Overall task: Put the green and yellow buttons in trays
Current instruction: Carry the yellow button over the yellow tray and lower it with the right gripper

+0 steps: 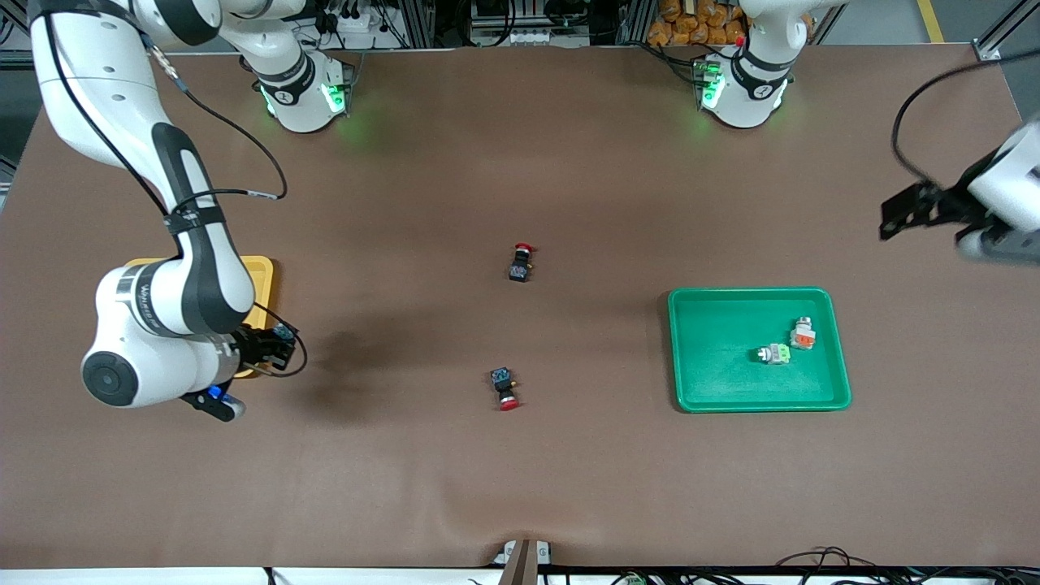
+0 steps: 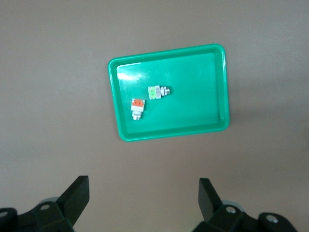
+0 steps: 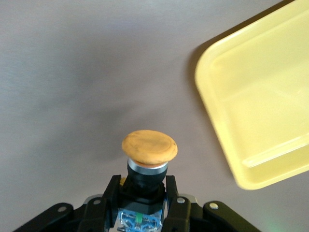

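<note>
Yellow-capped black-bodied push-button switch (image 3: 148, 159), judged light, rigid, slick-capped, sits clamped by its body in right gripper (image 3: 141, 191) beside yellow plastic tray (image 3: 270, 106); left gripper (image 2: 144, 200) moves, jaws wide, empty, above green plastic tray (image 2: 212, 128).

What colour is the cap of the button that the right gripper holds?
Orange-yellow. The button in the right gripper shows best in the right wrist view.

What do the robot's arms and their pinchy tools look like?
Both arms are glossy white with dark grey joints, a black cable runs along the right arm, and green lights glow at the bases. The right tool and the left tool each have two black fingers.
</note>
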